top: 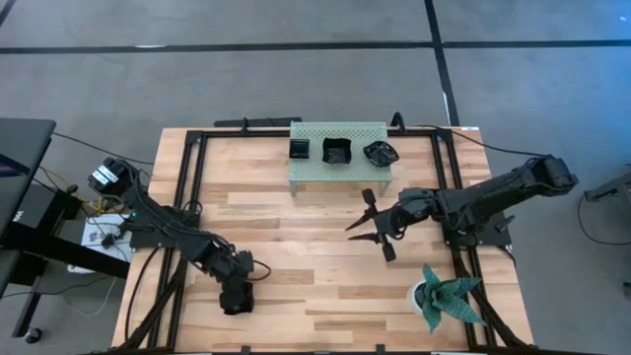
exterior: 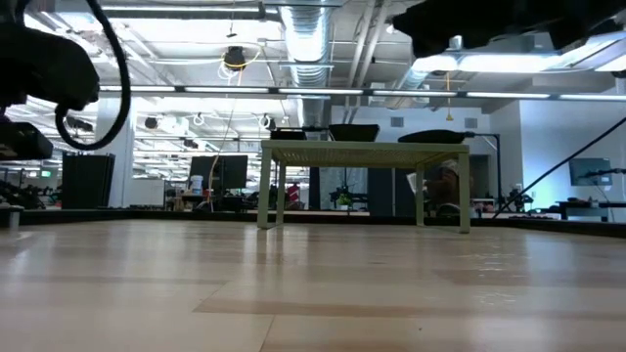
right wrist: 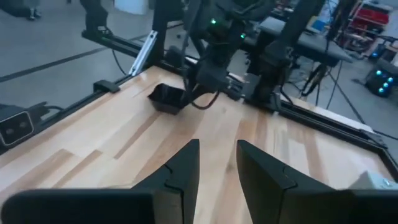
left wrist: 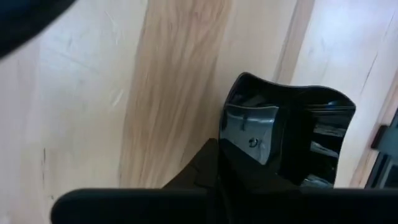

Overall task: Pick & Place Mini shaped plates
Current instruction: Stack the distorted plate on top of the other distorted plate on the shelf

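Left gripper (top: 235,301) low at table's (top: 296,237) near-left area, clamped on mini plate (left wrist: 283,140). Green stand (top: 338,168) with three more plates (top: 337,151) lies well apart, far side, right of gripper. Right gripper (top: 372,225) nearer stand, fingers spread, empty.

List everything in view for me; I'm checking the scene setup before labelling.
stand plates: three, black, in a row on the stand
held plate: one, black, front left of table
stand: one, pale green, back centre of table
plant: one, green, in a white pot, front right corner
table: one, light wood, black frame
left gripper: dark, jaws apparently shut on the held plate
right gripper: dark, jaws open, empty, right of centre
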